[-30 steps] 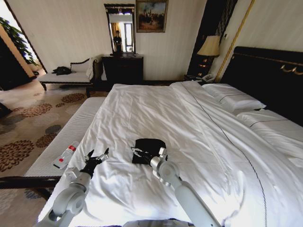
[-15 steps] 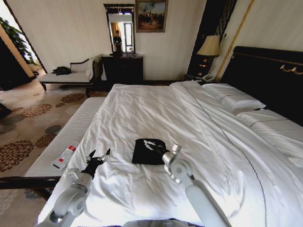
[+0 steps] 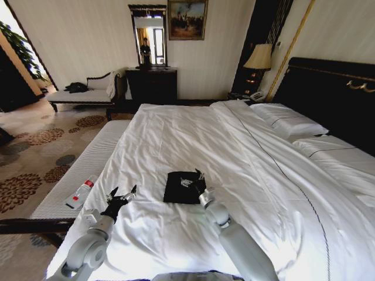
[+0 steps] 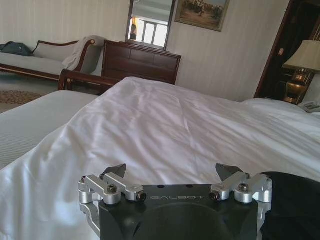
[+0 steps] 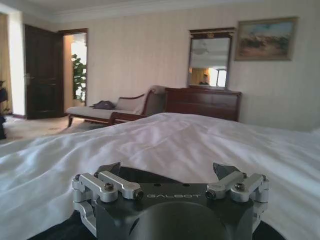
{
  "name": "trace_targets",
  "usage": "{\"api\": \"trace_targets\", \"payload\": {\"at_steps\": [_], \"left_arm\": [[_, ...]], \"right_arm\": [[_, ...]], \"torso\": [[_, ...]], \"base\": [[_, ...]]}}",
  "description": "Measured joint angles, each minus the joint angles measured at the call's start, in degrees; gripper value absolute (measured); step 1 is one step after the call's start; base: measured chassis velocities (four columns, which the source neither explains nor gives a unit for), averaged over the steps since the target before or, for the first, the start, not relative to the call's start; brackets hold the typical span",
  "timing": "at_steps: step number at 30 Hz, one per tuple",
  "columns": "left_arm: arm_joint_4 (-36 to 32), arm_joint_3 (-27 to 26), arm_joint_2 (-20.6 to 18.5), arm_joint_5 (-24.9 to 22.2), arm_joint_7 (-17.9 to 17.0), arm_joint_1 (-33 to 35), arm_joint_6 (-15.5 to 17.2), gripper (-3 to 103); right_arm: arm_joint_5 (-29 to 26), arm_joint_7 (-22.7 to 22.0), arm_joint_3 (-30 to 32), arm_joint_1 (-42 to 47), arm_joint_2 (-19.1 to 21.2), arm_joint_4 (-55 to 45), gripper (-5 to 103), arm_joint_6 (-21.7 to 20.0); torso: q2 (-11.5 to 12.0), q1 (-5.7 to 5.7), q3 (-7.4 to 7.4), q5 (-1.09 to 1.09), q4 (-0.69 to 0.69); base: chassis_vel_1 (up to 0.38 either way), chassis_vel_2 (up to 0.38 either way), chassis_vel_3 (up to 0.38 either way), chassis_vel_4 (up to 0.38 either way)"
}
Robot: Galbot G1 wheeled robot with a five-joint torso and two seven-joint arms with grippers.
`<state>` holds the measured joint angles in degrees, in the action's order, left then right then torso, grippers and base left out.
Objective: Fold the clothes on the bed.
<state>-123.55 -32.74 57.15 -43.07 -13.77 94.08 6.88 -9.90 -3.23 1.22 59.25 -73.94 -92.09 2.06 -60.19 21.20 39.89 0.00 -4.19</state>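
Your right gripper point(image 3: 191, 182) is reaching forward with the fingers spread wide. Your left gripper point(image 3: 120, 195) is low and to its left, well apart, also spread.

Both arms are smooth, pale grey tubes with rounded joint housings. The left claw point(image 3: 120, 196) is black with silver linkages; the right claw point(image 3: 193, 180) likewise ends a slim grey wrist with a bright metal collar. Close up, each claw has a matte black body with "GALBOT" in small pale letters on its front edge. On either side of that body sit silver, machined linkage bars, held by dark round-headed screws. The fingertips point(image 4: 114, 171) are dark, wedge-shaped pads.
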Motion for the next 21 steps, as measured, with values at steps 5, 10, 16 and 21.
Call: {"api": "trace_targets", "payload": {"at_steps": [5, 10, 16, 21], "left_arm": [[0.19, 0.41, 0.93, 0.93, -0.28, -0.11, -0.01, 100], [-0.87, 0.77, 3.55, 2.57, -0.66, 0.9, 0.03, 100], [-0.54, 1.35, 5.5, 5.61, 0.3, 1.38, -0.47, 100], [-0.49, 1.94, 7.19, 8.31, 0.84, 1.71, -0.54, 100]], "right_arm": [[1.93, 0.98, -1.35, -0.84, -1.47, 4.03, 100, 0.95], [2.62, 1.6, -1.93, -0.89, -3.18, 9.54, 100, 2.47], [3.06, 1.55, -2.91, -0.89, -3.99, 12.51, 100, 3.18], [2.32, 1.03, -3.23, -0.24, -3.81, 11.15, 100, 2.47]], "torso": [[0.0, 0.0, 0.0, 0.0, 0.0], [0.0, 0.0, 0.0, 0.0, 0.0], [0.0, 0.0, -0.01, 0.0, 0.0], [0.0, 0.0, 0.0, 0.01, 0.0]], "base": [[0.0, 0.0, 0.0, 0.0], [0.0, 0.0, 0.0, 0.0], [0.0, 0.0, 0.0, 0.0], [0.0, 0.0, 0.0, 0.0]]}}
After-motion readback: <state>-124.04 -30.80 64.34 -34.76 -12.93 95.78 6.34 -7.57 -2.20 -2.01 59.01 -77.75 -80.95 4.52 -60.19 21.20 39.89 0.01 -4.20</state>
